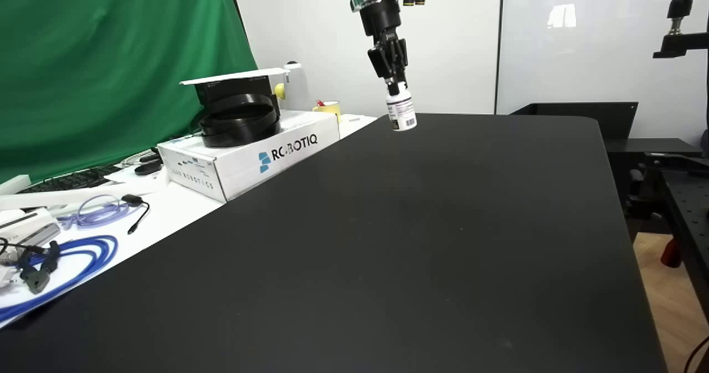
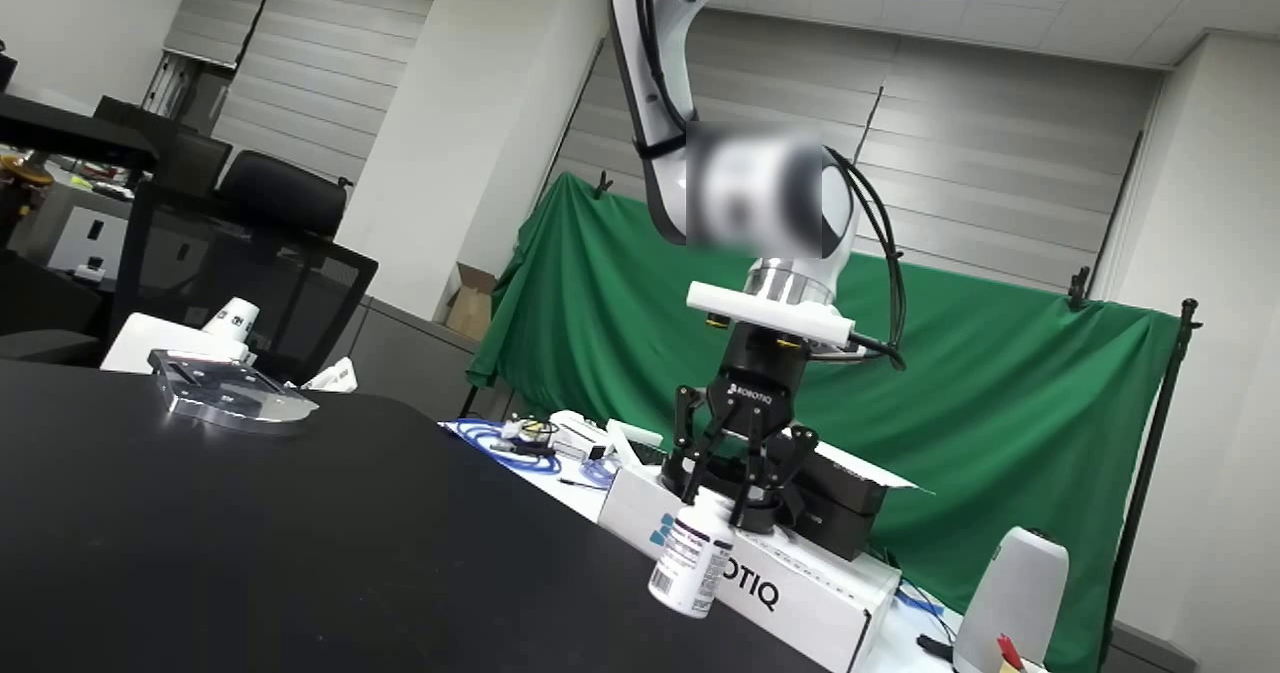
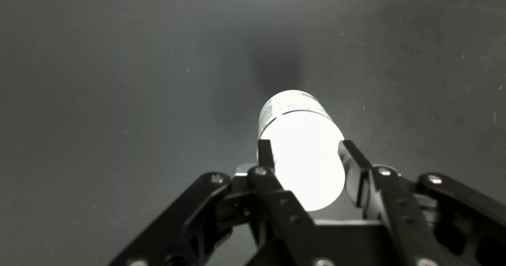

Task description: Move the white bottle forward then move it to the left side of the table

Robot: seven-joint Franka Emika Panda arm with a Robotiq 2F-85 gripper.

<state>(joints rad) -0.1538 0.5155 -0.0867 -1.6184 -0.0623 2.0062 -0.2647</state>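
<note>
The white bottle (image 1: pixel 401 111) is held off the black table (image 1: pixel 415 223), tilted, near the table's far edge in an exterior view. In an exterior view the bottle (image 2: pixel 692 558) shows its dark-banded, printed label and hangs in front of the large printed box. My gripper (image 2: pixel 716 508) is shut on its cap end from above. In the wrist view the gripper (image 3: pixel 304 147) has one finger on each side of the white bottle (image 3: pixel 302 123); its top is overexposed. A dim shadow lies on the table (image 3: pixel 118 100) beyond the bottle.
A white ROBOTIQ box (image 1: pixel 260 151) with black rings (image 1: pixel 241 121) on it stands beside the table. Blue cable (image 1: pixel 94 259) lies on the white side surface. A clear plate (image 2: pixel 230 393) sits at the table's edge. A white rounded device (image 2: pixel 1012 598) stands beyond the box.
</note>
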